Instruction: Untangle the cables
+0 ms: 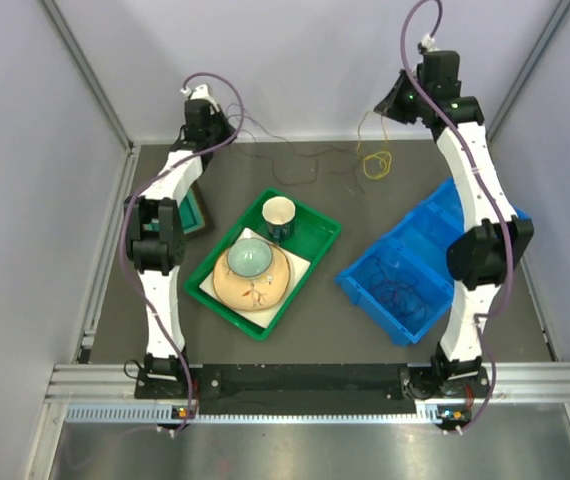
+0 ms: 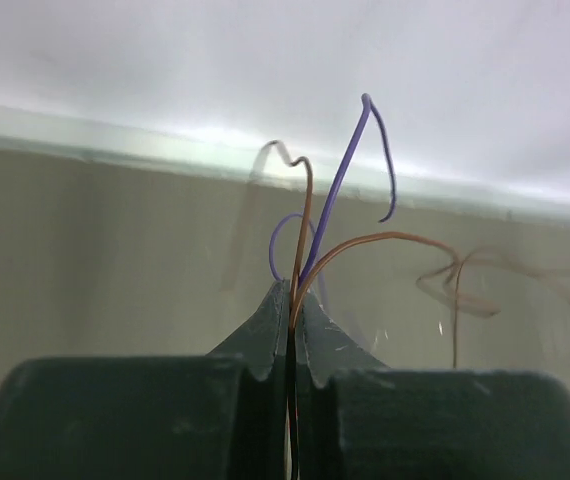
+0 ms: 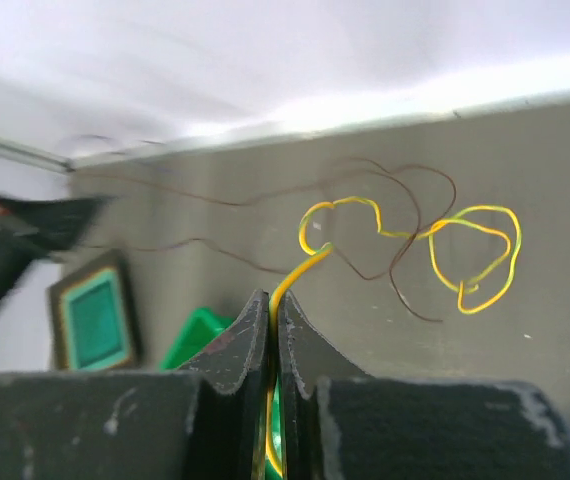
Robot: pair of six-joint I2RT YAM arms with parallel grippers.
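Note:
Thin cables stretch across the far part of the table between both raised arms. My left gripper (image 2: 292, 292) is shut on a purple wire (image 2: 350, 165) and brown wires (image 2: 385, 238); in the top view it (image 1: 227, 122) is at the back left. My right gripper (image 3: 274, 303) is shut on a yellow wire (image 3: 303, 270) whose loops (image 3: 470, 255) lie on the table with a thin dark brown wire (image 3: 405, 225). In the top view the right gripper (image 1: 385, 103) is at the back right above the yellow coil (image 1: 376, 163), and dark wires (image 1: 300, 158) run between the arms.
A green tray (image 1: 320, 247) holds a cup (image 1: 278, 214) and a bowl (image 1: 250, 259) on a plate. A blue bin (image 1: 405, 262) stands at the right. A small green-framed pad (image 1: 197, 208) lies by the left arm. Walls enclose the table on three sides.

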